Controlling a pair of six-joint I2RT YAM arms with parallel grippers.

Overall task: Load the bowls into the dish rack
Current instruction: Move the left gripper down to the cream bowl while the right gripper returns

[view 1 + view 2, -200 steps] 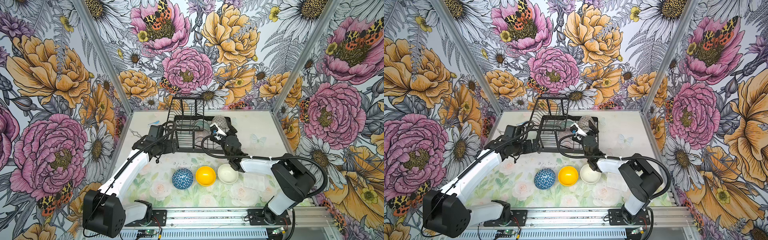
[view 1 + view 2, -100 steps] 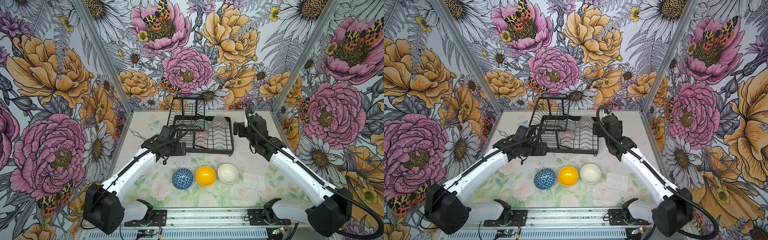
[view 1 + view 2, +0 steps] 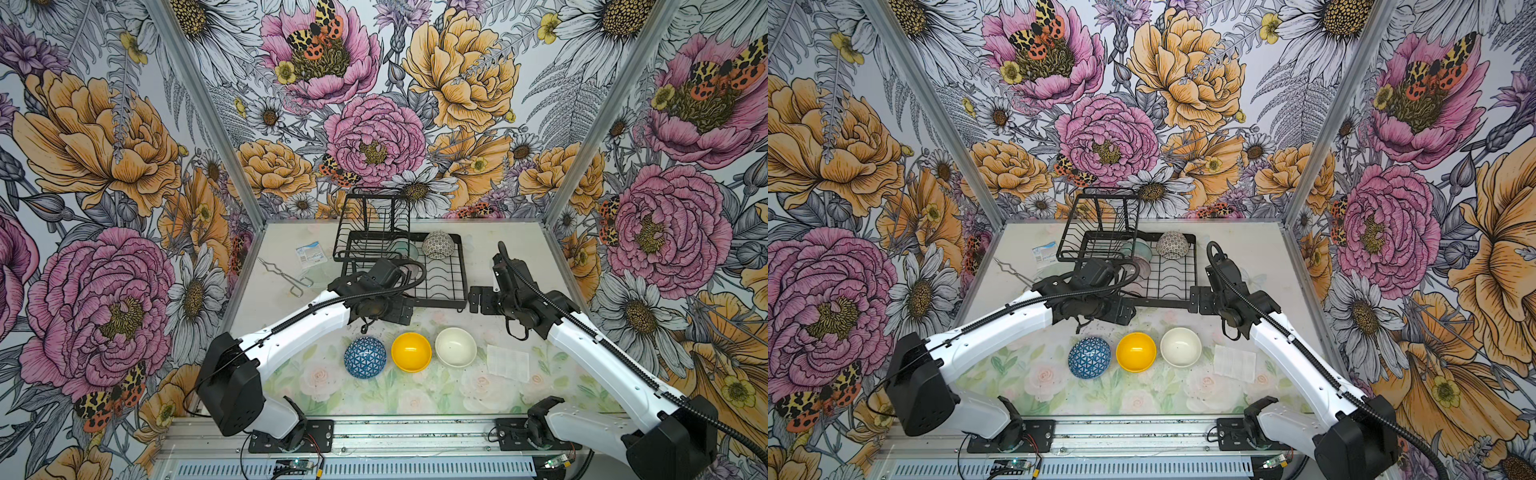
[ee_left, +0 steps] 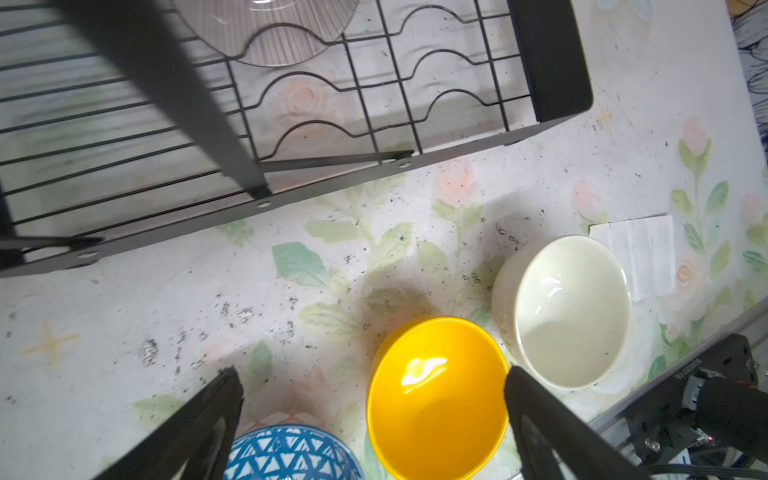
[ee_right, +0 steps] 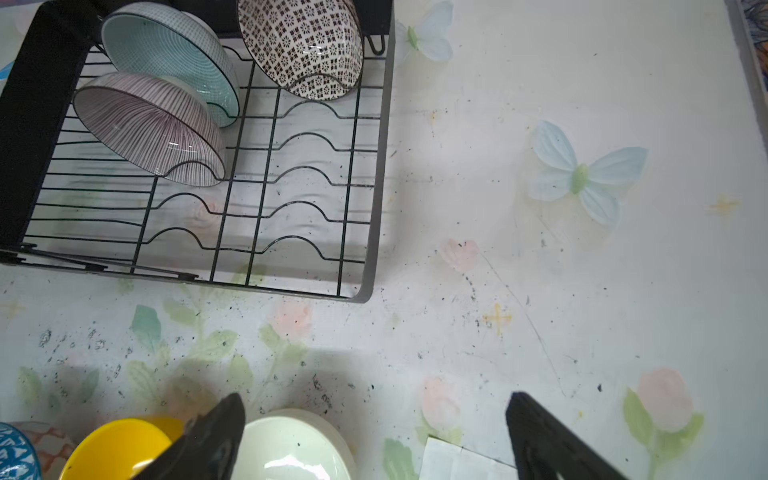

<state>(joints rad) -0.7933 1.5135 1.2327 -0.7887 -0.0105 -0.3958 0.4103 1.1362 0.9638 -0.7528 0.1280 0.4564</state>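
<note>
**End effectors.** The left end effector (image 4: 372, 376) has its fingers wide apart and holds nothing. It hangs over the table (image 3: 415, 395) between the dish rack (image 3: 440, 278) and the yellow bowl (image 3: 411, 351). The right end effector (image 5: 374, 399) is equally wide apart and empty, just off the rack's near right corner.

**Loaded: three bowls.**
- The black-and-white bowl (image 3: 438, 245) leans in the rack's far right corner.
- The teal bowl (image 5: 170, 54) and the pink-lined bowl (image 5: 149, 129) stand on edge, one behind the other. Only the right wrist view shows them clearly — in both top views the left arm and rack wires cover much of them.

Only the top views show the tongs (image 3: 286, 276) and packet (image 3: 311, 253) left of the rack.

**Not loaded: three bowls in a row on the table.** The blue bowl (image 3: 365, 357) sits upright. The yellow bowl and the cream bowl (image 3: 456, 347) sit upright.

**Change.** A second ago the right end effector was at the black-and-white bowl; it now stands clear of the rack. The row of three has not moved.
</note>
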